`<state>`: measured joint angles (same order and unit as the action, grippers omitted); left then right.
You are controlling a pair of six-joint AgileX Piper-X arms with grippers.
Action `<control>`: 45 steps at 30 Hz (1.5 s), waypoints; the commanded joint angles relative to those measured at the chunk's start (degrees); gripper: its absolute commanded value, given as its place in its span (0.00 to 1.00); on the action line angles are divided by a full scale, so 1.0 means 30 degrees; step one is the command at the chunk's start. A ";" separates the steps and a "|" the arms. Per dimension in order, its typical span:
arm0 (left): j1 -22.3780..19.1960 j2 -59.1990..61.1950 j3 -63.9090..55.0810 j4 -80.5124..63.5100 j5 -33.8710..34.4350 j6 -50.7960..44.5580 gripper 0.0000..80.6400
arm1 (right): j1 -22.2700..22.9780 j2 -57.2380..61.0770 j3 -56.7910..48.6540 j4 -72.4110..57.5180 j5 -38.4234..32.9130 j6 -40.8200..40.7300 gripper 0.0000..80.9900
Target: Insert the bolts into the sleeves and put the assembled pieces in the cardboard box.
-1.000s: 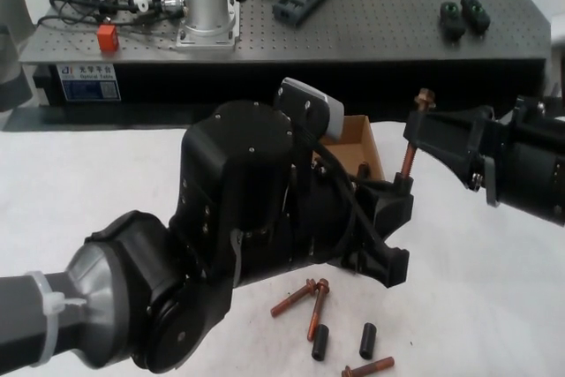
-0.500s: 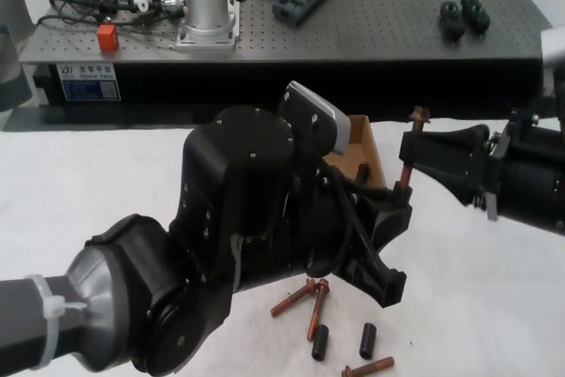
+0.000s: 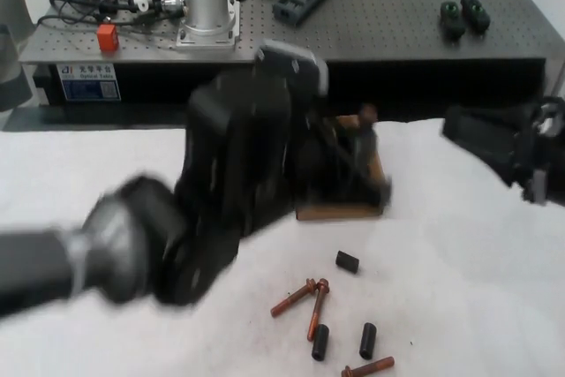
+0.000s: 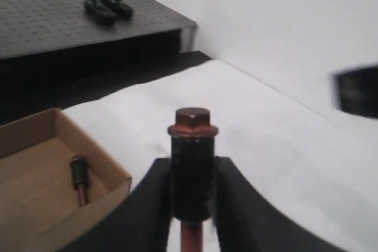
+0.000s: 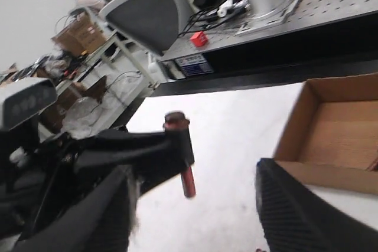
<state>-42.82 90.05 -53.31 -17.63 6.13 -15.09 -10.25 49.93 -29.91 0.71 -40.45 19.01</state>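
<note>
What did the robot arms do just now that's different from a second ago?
The right hand let go of the bolt and pulled back, open. The left hand, shut on the sleeve with the bolt in it, swung over toward the cardboard box. The loose bolts and sleeves on the white cloth stayed put.

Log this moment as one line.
left gripper: shut on sleeved bolt | right gripper: open, empty | cardboard box: one assembled piece inside

Copper bolt (image 4: pixel 192 123) upright in black sleeve (image 4: pixel 190 172) near open cardboard box (image 4: pixel 97 202), one assembled piece (image 4: pixel 78 178) inside
</note>
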 commanded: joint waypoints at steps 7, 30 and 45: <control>0.2173 0.8852 -1.3777 1.2382 0.0672 0.0873 0.01 | -0.1036 -0.0121 -0.0072 0.2471 0.2798 -0.2643 0.55; 0.2173 1.7182 -2.4861 2.0913 0.0728 0.2728 0.42 | 0.0934 0.0306 -0.0554 0.7369 0.8578 -0.7301 0.55; 0.4082 0.8309 -1.8569 2.6029 -0.4345 0.4777 0.41 | 0.5764 1.0752 -0.7042 1.1740 0.9796 -1.0965 0.55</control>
<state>-30.40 114.33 -106.58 58.53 -5.99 -1.99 3.98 74.46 -44.07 33.34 -12.87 -10.38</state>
